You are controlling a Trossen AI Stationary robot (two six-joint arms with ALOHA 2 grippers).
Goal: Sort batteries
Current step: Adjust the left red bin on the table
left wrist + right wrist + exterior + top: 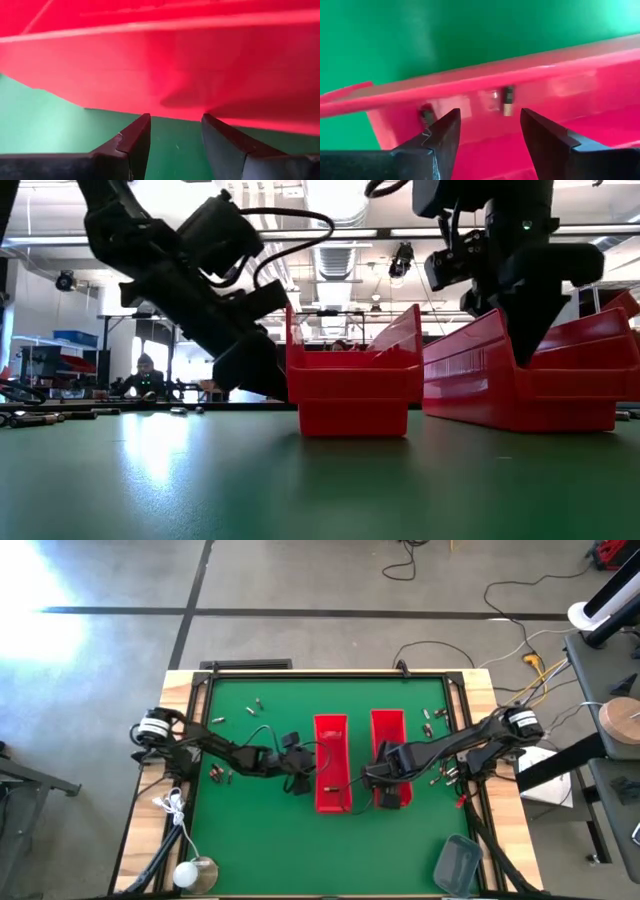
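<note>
Right pincer (490,131) over the right long red plastic bin (388,730), jaws apart, holding nothing.
A small dark-and-silver battery (508,100) lies inside it; my left pincer (175,135) gapes empty beside the left red bin (331,740); more batteries (437,720) scattered on the green table (270,840).

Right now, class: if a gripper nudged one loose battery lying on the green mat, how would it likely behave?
The batteries are tiny cylinders lying on their sides, so one would probably roll. The green mat looks flat and smooth, offering little to stop it. Their smallness may make pinching fiddly.

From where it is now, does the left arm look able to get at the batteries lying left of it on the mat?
Probably yes: the open left gripper sits beside the left bin, nothing between it and those batteries.
</note>
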